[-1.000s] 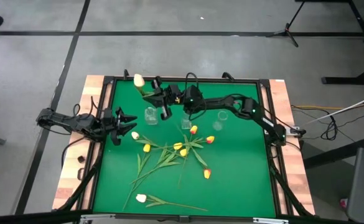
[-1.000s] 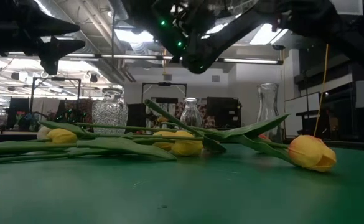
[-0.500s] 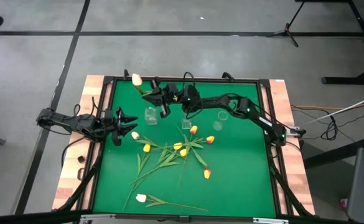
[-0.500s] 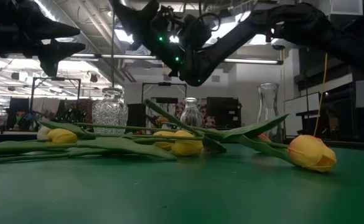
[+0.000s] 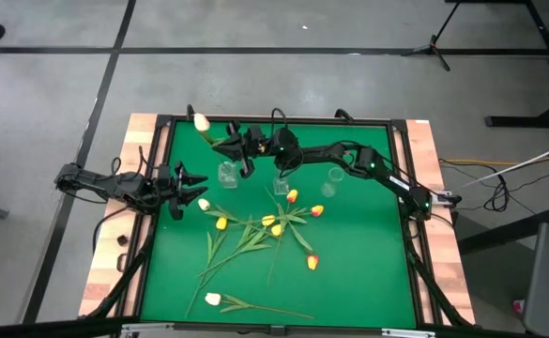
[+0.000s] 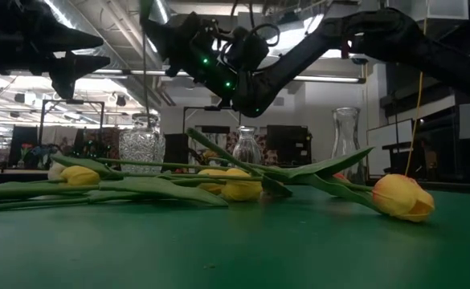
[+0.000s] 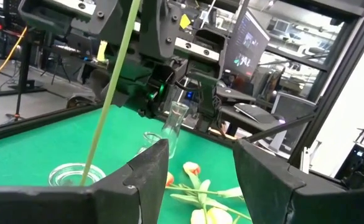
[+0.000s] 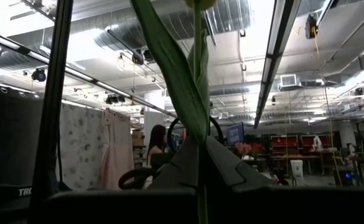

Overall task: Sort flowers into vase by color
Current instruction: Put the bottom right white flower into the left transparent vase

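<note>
tulips are counted in the high view; nine are found in all.
white tulip: three are counted.
yellow tulip: three are counted.
orange tulip: three are counted.
glass vase: three are counted, all clear; the same three are made out in the low view.
robot arm: two are counted.
green mat: one is recorded.
person: one is noted in the room behind, seen in the right wrist view only.
</note>
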Controlling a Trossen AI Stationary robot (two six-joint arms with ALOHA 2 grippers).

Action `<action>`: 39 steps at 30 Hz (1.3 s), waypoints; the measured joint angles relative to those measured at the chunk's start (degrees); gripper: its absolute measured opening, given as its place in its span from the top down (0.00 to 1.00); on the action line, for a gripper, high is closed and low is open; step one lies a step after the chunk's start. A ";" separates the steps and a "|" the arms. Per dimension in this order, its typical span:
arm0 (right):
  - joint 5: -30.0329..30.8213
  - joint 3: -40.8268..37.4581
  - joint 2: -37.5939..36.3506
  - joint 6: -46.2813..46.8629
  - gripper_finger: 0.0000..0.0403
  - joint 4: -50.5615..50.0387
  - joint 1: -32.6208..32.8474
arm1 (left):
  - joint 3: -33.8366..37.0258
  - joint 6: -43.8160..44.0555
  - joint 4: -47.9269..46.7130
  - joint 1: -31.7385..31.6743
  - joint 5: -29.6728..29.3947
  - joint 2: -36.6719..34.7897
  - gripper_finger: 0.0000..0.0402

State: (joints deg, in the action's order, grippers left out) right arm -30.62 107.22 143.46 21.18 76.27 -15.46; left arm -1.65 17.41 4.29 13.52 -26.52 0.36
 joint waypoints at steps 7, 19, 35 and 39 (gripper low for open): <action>-0.01 0.00 0.00 0.04 0.95 -4.45 0.01 | 0.00 0.04 0.00 0.00 0.02 0.00 0.56; 0.86 0.00 0.00 3.28 0.85 -6.18 -0.37 | 0.00 0.39 0.00 0.00 0.02 0.00 0.56; -4.00 -0.02 -0.04 6.92 0.84 -11.21 -3.10 | 0.00 1.70 -0.02 0.00 0.04 0.00 0.55; -6.43 -0.07 -0.04 7.12 0.84 -13.17 -3.73 | 0.00 1.70 -0.02 0.00 0.05 0.00 0.55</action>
State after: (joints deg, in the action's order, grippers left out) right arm -37.04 107.15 143.41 28.30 63.10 -19.19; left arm -1.65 19.11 4.27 13.52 -26.48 0.36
